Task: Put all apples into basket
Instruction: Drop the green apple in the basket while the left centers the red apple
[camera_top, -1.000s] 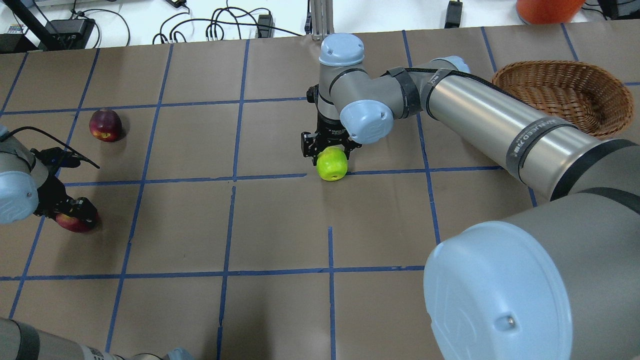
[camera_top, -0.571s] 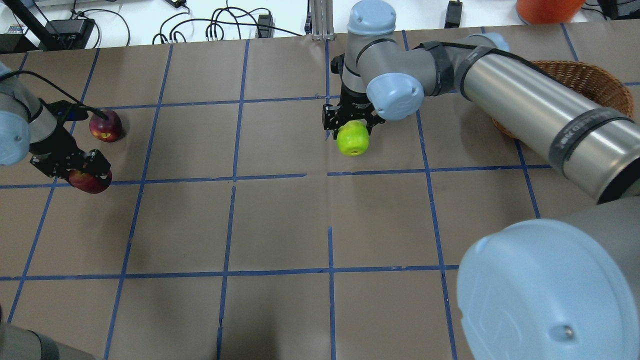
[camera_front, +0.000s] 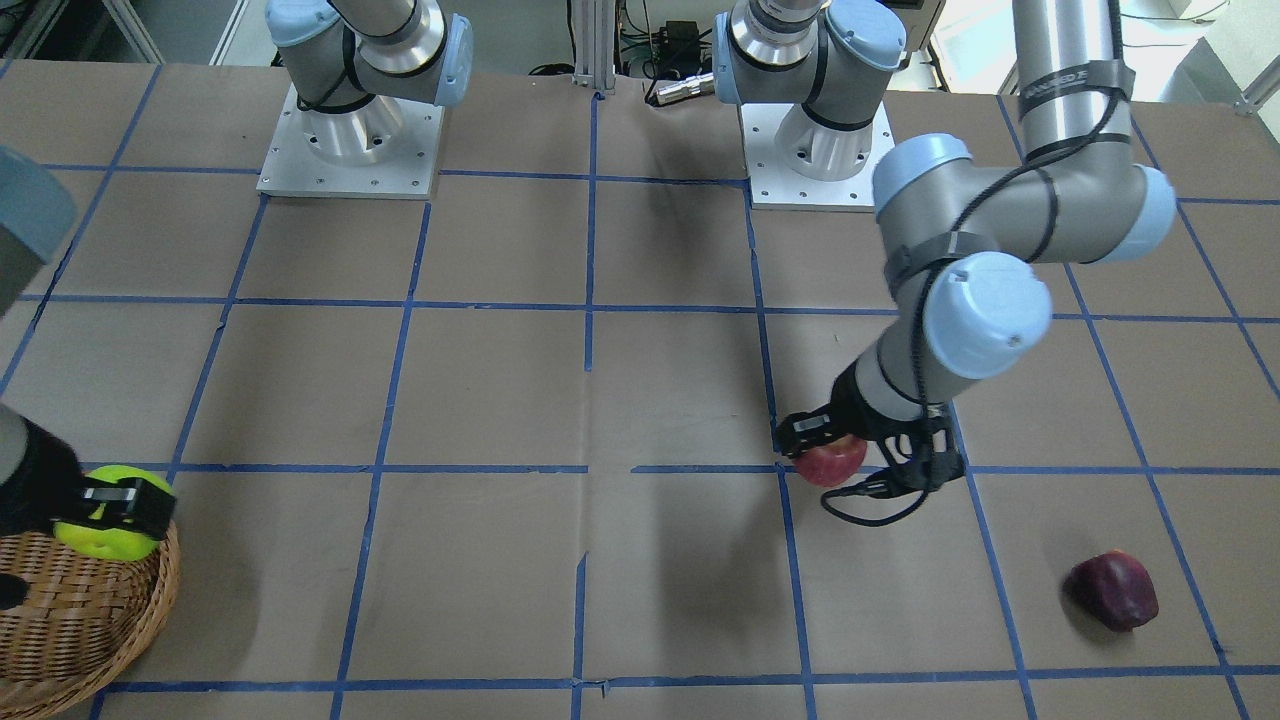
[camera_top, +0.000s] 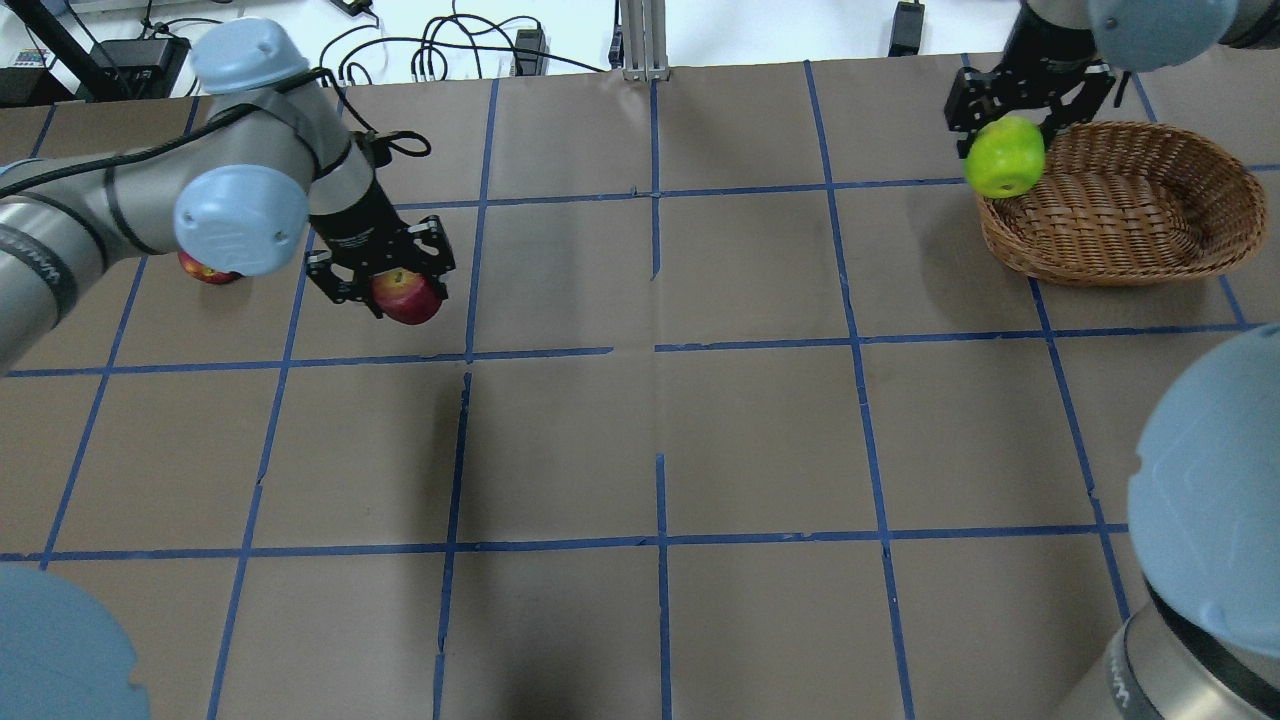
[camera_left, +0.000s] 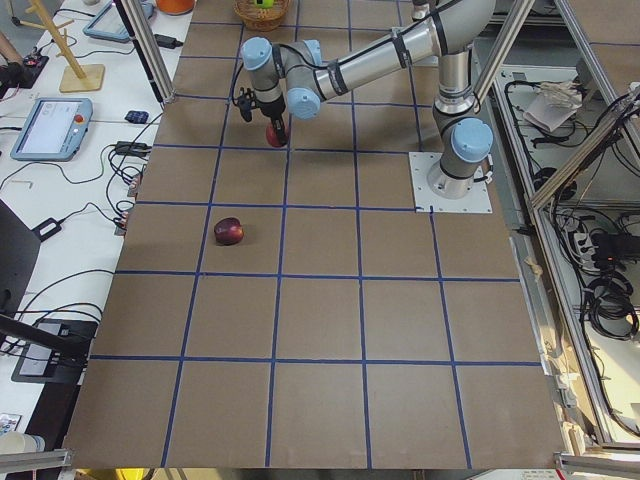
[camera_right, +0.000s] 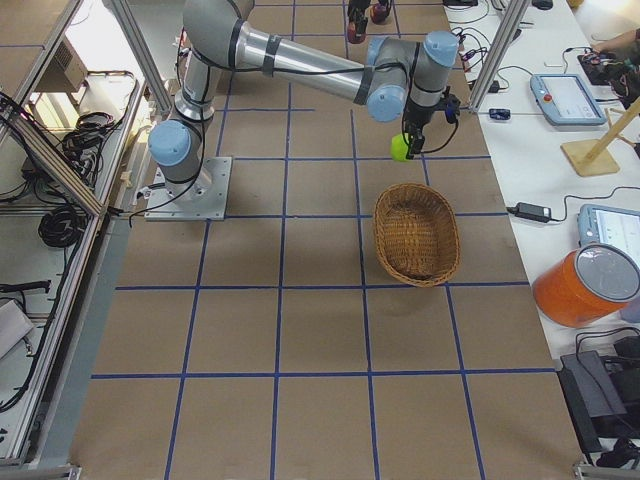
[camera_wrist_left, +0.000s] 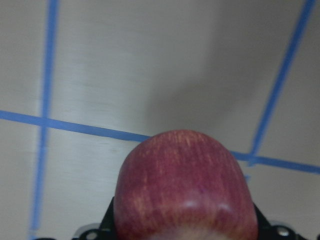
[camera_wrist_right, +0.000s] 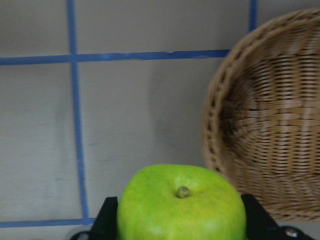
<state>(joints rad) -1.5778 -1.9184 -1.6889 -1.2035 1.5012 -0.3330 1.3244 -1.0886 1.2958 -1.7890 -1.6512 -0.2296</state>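
Hovering at the basket's left rim, the right gripper clamps the green apple, nub towards its wrist camera. The left gripper clasps the red apple above open table; the maroon apple lies well apart.

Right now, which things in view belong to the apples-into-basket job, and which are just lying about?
Job in hand:
green apple, held in the right gripper
red apple, held in the left gripper
dark maroon apple, lying free
basket

Lying about:
orange container
tablet
wooden stand
cables
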